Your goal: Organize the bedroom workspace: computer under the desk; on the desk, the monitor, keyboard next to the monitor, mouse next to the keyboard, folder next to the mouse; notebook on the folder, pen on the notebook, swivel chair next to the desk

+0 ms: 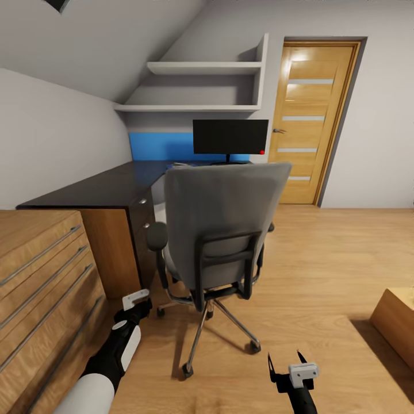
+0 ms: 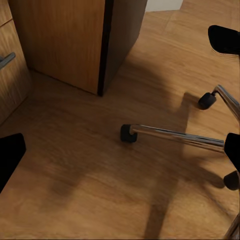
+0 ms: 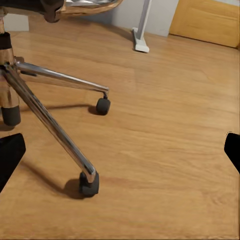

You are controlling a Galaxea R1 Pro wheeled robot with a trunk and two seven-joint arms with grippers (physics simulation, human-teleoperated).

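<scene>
Both tools hang low over the wood floor (image 1: pixel 322 270), holding nothing: the right tool (image 1: pixel 284 361) has its fingers apart, the left tool (image 1: pixel 137 299) likewise. Just ahead, the swivel chair (image 1: pixel 221 230) faces the dark bench (image 1: pixel 103 190); the monitor (image 1: pixel 230 137) already stands at its far end. Keyboard and mouse remain unplaced, I judge.

swivel chair (image 1: pixel 224 230) blocking desk (image 1: pixel 103 190) front, open floor (image 1: pixel 322 270) to its right

A wooden door (image 1: pixel 313 121) is standing closed in the far wall. Two white shelves (image 1: pixel 201 86) are hanging above a blue panel (image 1: pixel 158 146). A wooden dresser (image 1: pixel 40 282) is sitting across from a box (image 1: pixel 397 325) on the floor (image 1: pixel 322 276).
</scene>
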